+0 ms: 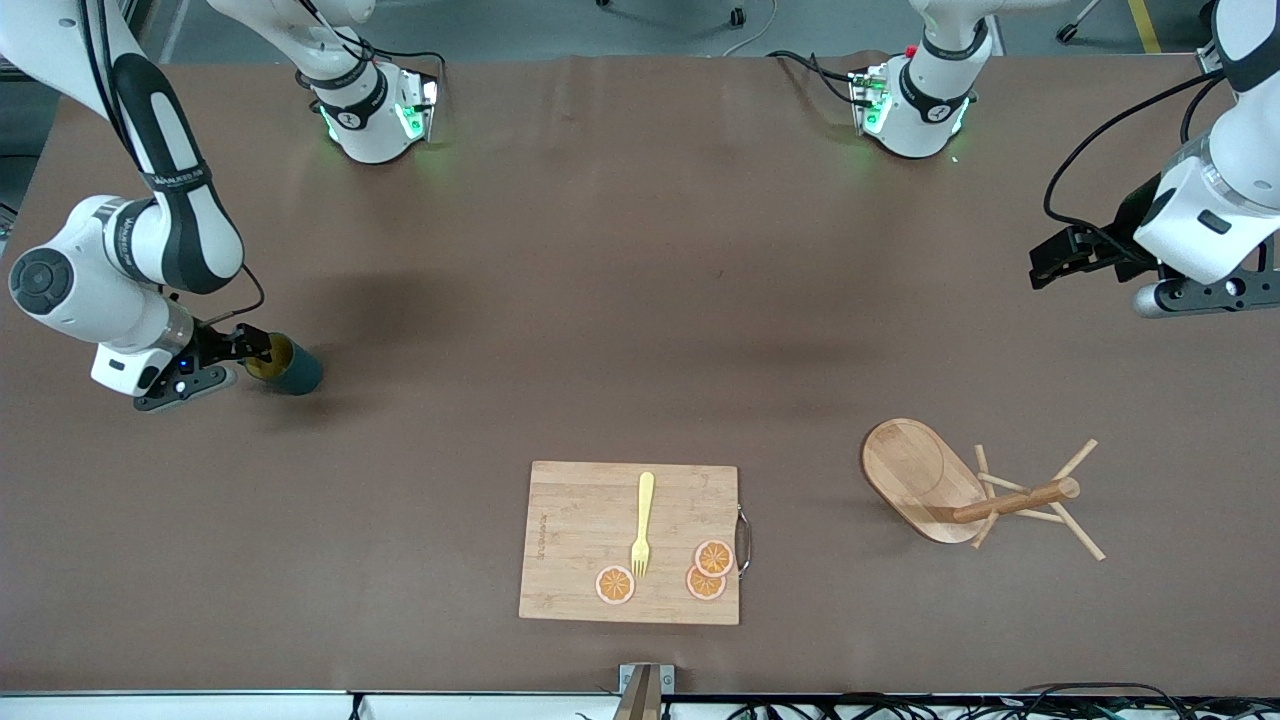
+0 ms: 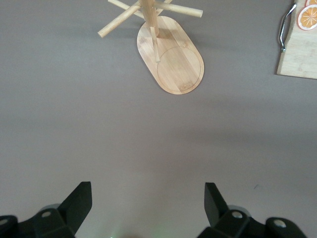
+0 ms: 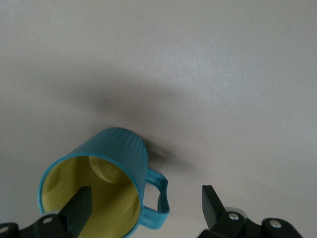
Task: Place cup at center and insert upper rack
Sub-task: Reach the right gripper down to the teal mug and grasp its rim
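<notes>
The cup point(image 1: 292, 369), dark teal with a yellow inside, stands upright near the right arm's end of the table. Its mouth faces my right gripper point(image 1: 243, 352). In the right wrist view the cup point(image 3: 116, 153) shows its handle. The right gripper point(image 3: 146, 201) is open, with one finger inside the mouth and the other outside the handle. The upper rack point(image 1: 925, 475), a wooden mug tree, stands upright toward the left arm's end. My left gripper point(image 1: 1055, 262) hangs open and empty over bare table there. The left wrist view shows the left gripper point(image 2: 148, 198) and the rack point(image 2: 173, 59).
A bamboo cutting board point(image 1: 580, 540) lies near the front edge at mid-table, carrying a yellow fork point(image 1: 643, 520) and three orange slices point(image 1: 712, 558). Its metal handle points toward the rack. A corner of the board point(image 2: 299, 54) appears in the left wrist view.
</notes>
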